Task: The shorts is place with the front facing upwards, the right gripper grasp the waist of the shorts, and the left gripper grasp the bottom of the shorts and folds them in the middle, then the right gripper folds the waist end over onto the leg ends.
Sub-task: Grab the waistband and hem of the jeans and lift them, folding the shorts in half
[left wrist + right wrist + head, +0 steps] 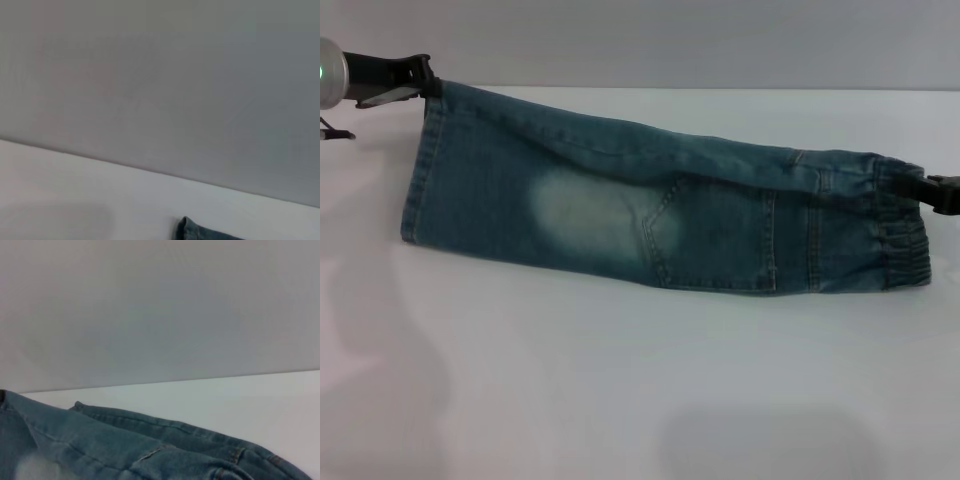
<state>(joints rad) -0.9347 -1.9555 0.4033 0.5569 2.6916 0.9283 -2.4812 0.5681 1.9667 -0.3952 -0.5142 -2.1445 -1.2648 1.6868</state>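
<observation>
The shorts [650, 215] are pinched at both ends: the left gripper [425, 82], at the far left of the white table [620, 400], is clamped on the far corner of the bottom [420, 170], and the right gripper [932, 190], at the right edge, is clamped on the gathered waist [900, 235]. Between the two the denim is folded lengthwise and stretched across the table, its far edge lifted and its near edge resting on the surface, with a pale faded patch [575, 210] and a stitched pocket [720, 235] facing up. The right wrist view shows folds of the denim [125, 445] against the table and a grey wall [160, 305].

Blue-green shorts [620, 215], pale faded patch
</observation>
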